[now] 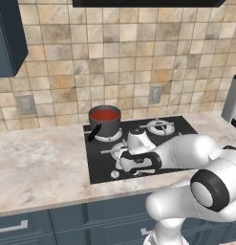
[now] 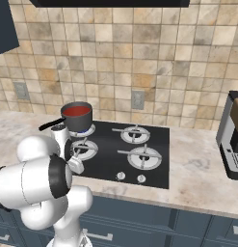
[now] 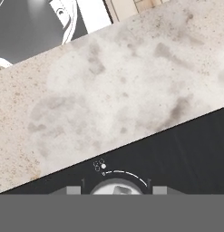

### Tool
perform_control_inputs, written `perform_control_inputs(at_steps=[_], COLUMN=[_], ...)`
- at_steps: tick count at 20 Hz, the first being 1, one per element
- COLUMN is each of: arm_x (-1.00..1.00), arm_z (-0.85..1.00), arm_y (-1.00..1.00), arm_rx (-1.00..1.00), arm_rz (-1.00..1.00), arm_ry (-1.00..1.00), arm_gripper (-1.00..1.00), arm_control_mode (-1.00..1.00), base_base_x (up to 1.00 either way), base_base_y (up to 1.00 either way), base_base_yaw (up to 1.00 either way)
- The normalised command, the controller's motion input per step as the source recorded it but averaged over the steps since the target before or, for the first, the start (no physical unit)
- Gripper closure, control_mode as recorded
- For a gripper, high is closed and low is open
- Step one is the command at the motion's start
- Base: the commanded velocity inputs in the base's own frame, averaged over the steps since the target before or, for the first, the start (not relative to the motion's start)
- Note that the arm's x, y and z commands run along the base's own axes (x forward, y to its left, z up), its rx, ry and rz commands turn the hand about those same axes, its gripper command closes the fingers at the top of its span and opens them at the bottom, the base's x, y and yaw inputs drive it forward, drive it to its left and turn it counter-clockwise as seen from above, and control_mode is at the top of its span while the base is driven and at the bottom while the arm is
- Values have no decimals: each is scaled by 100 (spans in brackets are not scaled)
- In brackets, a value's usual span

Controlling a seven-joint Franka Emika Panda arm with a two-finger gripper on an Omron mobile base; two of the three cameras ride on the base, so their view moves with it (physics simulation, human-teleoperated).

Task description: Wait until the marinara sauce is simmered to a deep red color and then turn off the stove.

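**kitchenbot_fan:** ok so where's everything sitting right now? I see the stove, black glass set into the beige speckled counter, silver ring burners with light grates on top.

**panda_watcher:** yep. The saucepan sits on the back-left burner, close to the tiled wall, with its black handle sticking out toward the front-left. The marinara sauce inside is a smooth red disc, looks pretty solidly red from both base views. Same pot shows in the right base view, sauce clearly red there too.

**kitchenbot_fan:** and the arm?

**panda_watcher:** It reaches low over the front-left part of the cooktop. The gripper is down at the front edge, right by the small round silver knobs. One knob is visible just beside it in the left base view, and two more sit further right along the same edge.

**kitchenbot_fan:** is it actually grabbing a knob?

**panda_watcher:** The hand view looks straight down at a round silver knob at the bottom of the frame, with a white dial arc printed on the black glass above it and counter beyond. The fingers are open, with the knob right between them, but they're not clamped on that knob.

**kitchenbot_fan:** anything else around?

**panda_watcher:** Wall outlet behind the stove, dark blue cabinets under the counter, and a silver appliance off at the right end of the counter.
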Motion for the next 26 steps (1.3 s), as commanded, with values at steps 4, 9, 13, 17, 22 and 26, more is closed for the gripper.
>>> perform_control_inputs(at_steps=[4,9,13,17,22,26], arm_x=[0,0,0,0,0,0], arm_z=[0,0,0,0,-1,-8], arm_y=[0,0,-1,-5,-9,-5], arm_rx=[0,0,3,6,4,0], arm_rz=[0,0,0,-5,-13,-15], arm_ry=[0,0,0,0,0,0], arm_gripper=[100,100,100,100,100,100], arm_control_mode=[-100,-100,-100,-100,-100,-100], base_base_x=[0,0,0,0,0,0], base_base_y=[0,0,0,0,0,0], base_base_yaw=[0,0,0,0,0,0])
